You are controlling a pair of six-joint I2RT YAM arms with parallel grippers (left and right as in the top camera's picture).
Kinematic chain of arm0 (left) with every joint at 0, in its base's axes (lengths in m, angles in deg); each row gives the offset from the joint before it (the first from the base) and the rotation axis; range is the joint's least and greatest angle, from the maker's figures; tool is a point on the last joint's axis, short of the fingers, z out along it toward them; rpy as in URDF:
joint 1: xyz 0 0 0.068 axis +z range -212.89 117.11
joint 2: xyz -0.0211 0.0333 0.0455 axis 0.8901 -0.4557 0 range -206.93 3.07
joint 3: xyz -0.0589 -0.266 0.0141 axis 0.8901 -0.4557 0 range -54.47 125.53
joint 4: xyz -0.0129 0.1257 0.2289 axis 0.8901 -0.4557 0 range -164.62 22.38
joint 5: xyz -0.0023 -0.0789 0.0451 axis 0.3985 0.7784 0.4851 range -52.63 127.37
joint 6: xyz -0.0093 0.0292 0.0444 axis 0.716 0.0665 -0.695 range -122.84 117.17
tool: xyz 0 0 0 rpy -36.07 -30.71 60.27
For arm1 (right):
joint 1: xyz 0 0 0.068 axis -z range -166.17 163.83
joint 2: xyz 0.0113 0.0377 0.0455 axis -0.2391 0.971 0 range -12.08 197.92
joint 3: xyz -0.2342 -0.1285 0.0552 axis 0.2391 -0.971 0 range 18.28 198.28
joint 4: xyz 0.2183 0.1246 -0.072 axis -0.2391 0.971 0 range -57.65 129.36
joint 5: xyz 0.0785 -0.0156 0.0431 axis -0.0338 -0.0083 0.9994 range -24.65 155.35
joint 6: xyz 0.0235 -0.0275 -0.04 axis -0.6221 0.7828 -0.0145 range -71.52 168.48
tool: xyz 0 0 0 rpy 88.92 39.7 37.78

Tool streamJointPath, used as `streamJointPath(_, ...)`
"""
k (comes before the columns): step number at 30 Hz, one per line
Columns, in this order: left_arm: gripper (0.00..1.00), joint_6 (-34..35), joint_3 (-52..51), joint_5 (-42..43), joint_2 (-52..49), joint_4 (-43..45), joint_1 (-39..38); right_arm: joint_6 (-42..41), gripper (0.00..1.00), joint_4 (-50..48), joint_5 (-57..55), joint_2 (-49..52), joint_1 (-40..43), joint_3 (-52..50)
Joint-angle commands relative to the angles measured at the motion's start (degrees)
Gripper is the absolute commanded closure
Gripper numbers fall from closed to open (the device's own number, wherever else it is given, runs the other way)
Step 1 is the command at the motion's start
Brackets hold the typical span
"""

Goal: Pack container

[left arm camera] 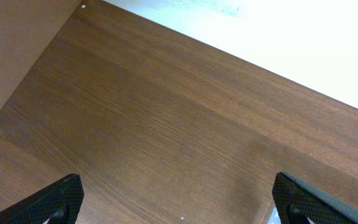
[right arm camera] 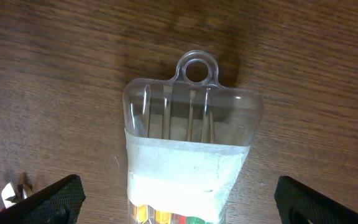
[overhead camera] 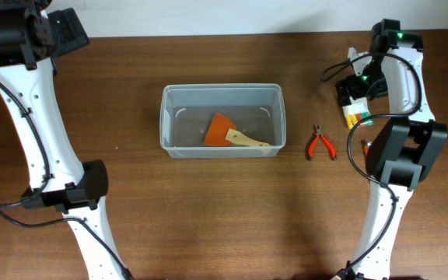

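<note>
The clear plastic container (overhead camera: 222, 88) stands at the table's middle. An orange spatula (overhead camera: 225, 132) with a wooden handle lies inside it. Red-handled pliers (overhead camera: 320, 145) lie on the table to its right. My right gripper (overhead camera: 358, 92) is open above a clear plastic pack (right arm camera: 190, 146) of coloured-handled tools with a white label and a hanging loop. The pack lies between my right gripper's fingers (right arm camera: 179, 202), untouched. My left gripper (overhead camera: 67, 31) is at the far left corner. In the left wrist view it is open (left arm camera: 179, 202) over bare wood, empty.
The table's back edge (left arm camera: 241, 56) meets a white wall just beyond my left gripper. The pliers' tip (right arm camera: 12, 193) shows at the lower left of the right wrist view. Both arms reach in from the table's front edge.
</note>
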Motion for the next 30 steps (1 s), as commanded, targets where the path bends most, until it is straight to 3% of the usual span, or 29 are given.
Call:
streamJointPath(1,0.01,-0.68,0.04,-1.01,1.73,0.00,0.39,-0.83,0.01,0.15,-0.26,2.01,-0.24,0.70)
streamJointPath(30,0.01,-0.68,0.04,-1.01,1.73,0.00,0.37,-0.81,0.01,0.48,-0.55,4.52,-0.20,0.70)
